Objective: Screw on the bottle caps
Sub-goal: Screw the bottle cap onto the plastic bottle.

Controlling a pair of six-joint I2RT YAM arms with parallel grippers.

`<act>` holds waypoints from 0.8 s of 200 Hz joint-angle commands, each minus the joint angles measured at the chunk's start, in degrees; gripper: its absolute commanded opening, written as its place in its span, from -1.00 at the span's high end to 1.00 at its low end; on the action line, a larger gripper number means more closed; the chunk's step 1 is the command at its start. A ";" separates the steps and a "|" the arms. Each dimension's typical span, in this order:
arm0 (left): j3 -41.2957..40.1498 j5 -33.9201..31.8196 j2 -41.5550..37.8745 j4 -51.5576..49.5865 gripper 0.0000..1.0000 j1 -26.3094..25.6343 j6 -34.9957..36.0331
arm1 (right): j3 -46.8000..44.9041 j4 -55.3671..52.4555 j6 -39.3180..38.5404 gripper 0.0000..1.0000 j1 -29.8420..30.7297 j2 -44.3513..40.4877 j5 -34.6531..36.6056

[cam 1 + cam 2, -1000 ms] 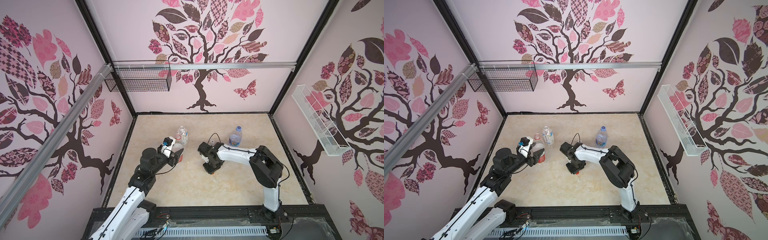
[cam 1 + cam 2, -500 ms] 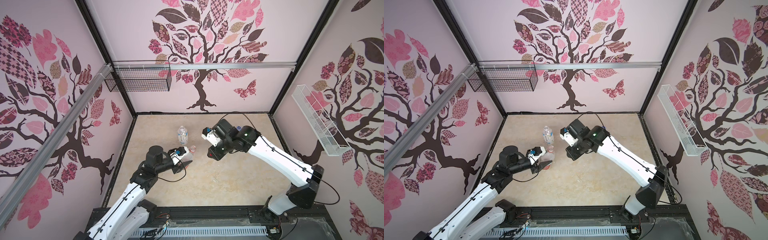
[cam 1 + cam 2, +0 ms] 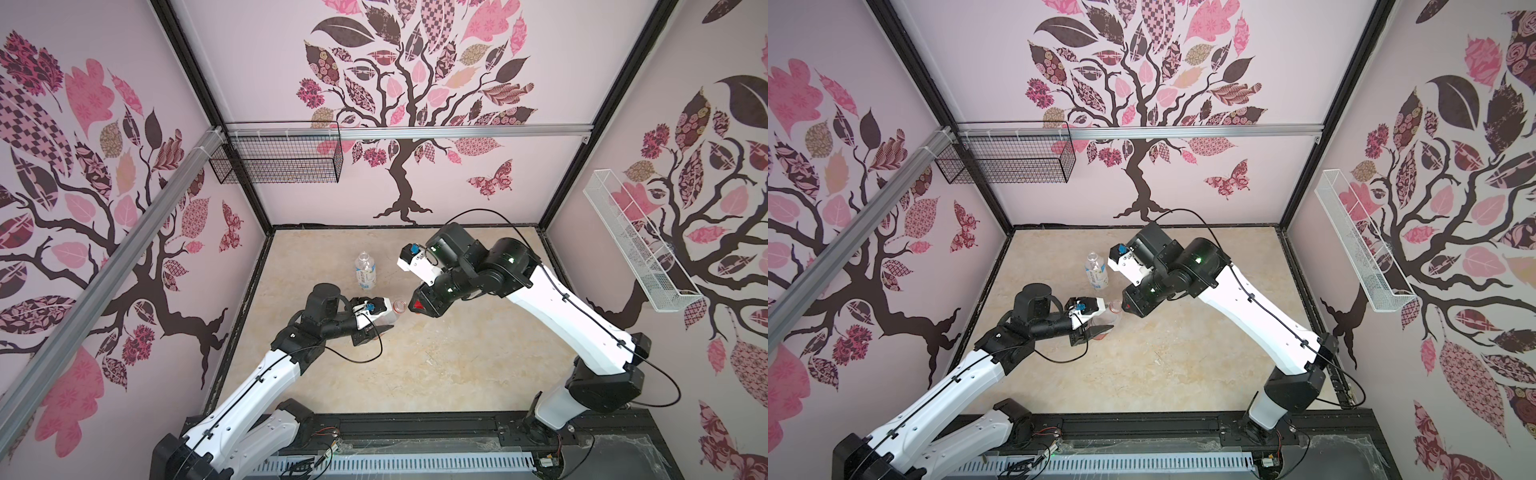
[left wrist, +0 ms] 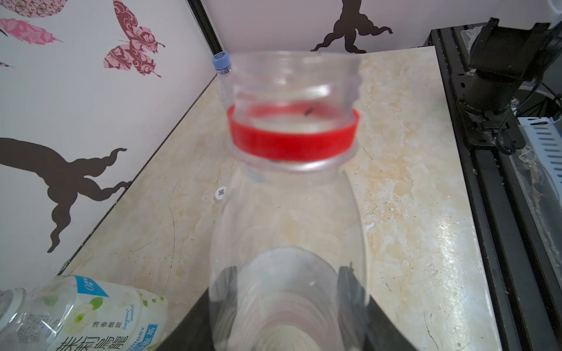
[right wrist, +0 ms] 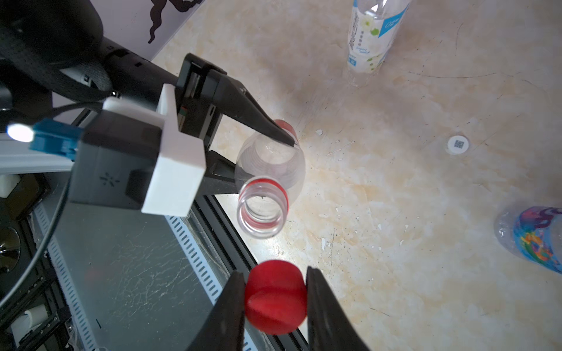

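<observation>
My left gripper is shut on a clear bottle with a red neck ring, gripping its body. The bottle is held off the table and tilted, with its open mouth towards my right gripper. My right gripper is shut on a red cap, a short way in front of that mouth. Both top views show the cap just right of the bottle. A white cap with a dark mark lies on the table.
A taller bottle with a white-green label stands uncapped behind the grippers. A squat bottle with a colourful label and a blue cap stands near the right wall; my right arm hides it in both top views.
My right gripper rose from the table with the red cap and now faces the bottle's mouth. My left gripper kept hold of the bottle and tilted it rightward.
</observation>
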 commanded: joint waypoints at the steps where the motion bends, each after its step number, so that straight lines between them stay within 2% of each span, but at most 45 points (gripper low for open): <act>1: 1.12 2.07 0.14 0.51 -0.11 -0.28 -0.27 | 2.66 -0.13 1.74 0.41 1.12 1.55 2.67; 94: 0.93 1.75 0.32 0.62 -0.08 -0.61 0.03 | 3.90 1.52 2.21 0.40 1.74 4.12 6.27; 160: 1.11 1.11 1.00 0.82 -0.07 -0.70 -0.53 | 3.45 2.36 2.46 0.40 3.15 4.77 1.41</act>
